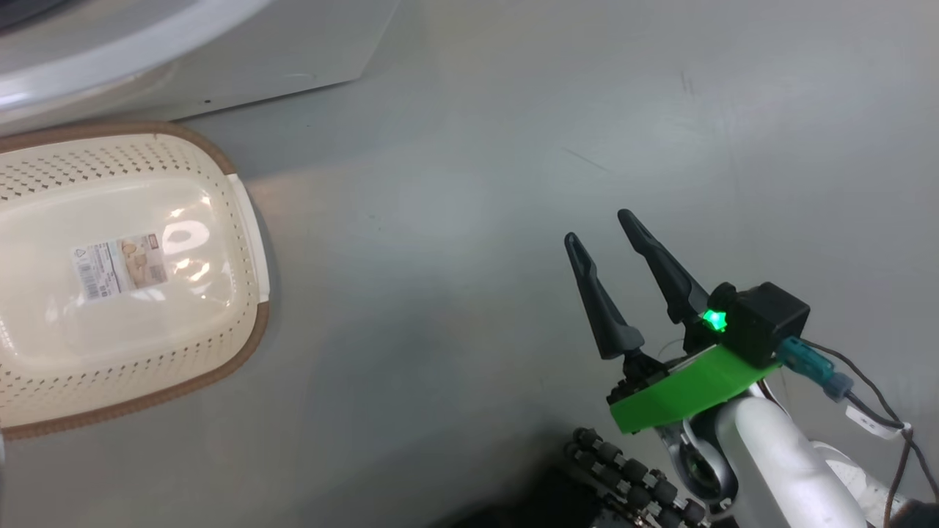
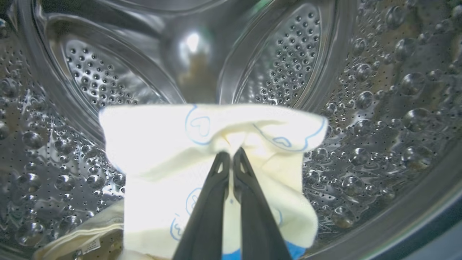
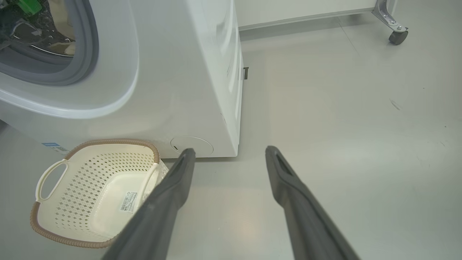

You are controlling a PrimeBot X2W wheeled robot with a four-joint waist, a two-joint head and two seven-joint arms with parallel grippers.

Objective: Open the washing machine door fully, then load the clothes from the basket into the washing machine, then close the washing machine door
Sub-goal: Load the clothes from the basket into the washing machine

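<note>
Clothes (image 2: pixel 216 141): pale fold pinched in left gripper (image 2: pixel 231 153), jaws shut tight on it, inside washing machine (image 2: pixel 379 108) drum. Basket (image 1: pixel 242 220) on floor (image 1: pixel 513 147) by machine front, nothing in it. Right gripper (image 1: pixel 598 226) wide open, holds nothing, over floor. Risk: fabric snags fingers at release, drags back out w/ arm.

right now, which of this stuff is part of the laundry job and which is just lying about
Part of the job: the clothes, held by the shut left gripper inside the drum; the washing machine; the empty basket.
Just lying about: the caster wheel under a metal frame leg.
</note>
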